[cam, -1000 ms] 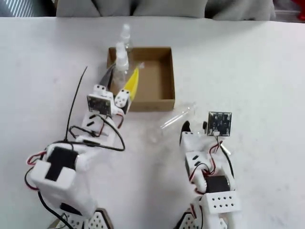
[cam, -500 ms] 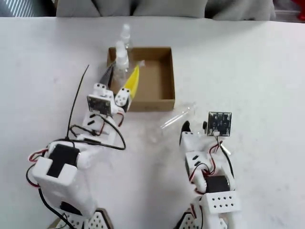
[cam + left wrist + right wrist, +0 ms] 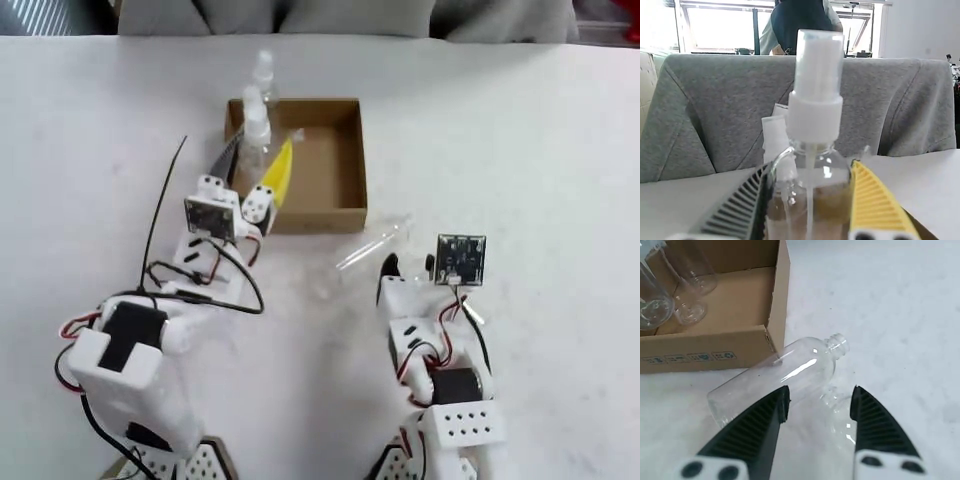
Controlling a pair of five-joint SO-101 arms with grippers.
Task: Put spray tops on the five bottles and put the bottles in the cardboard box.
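Note:
My left gripper (image 3: 256, 160) is shut on an upright clear bottle (image 3: 807, 200) that carries a white spray top (image 3: 815, 90). It holds the bottle over the near left part of the cardboard box (image 3: 335, 165), between a grey and a yellow finger. More capped bottles (image 3: 262, 75) stand at the box's far left corner. A clear bottle without a top (image 3: 780, 375) lies on its side on the table against the box's outer wall (image 3: 715, 352). My right gripper (image 3: 821, 392) is open just short of this bottle, with nothing between its fingers.
Another clear bottle (image 3: 840, 410) lies on the table by the right gripper's fingers. Clear bottle bodies (image 3: 687, 287) stand inside the box's corner. White table (image 3: 500, 130) spreads wide to the right of the box. A grey cloth (image 3: 705, 115) hangs behind the table.
The left arm's base has shifted very slightly. The held bottle, the lying bottles and the right arm are where they were.

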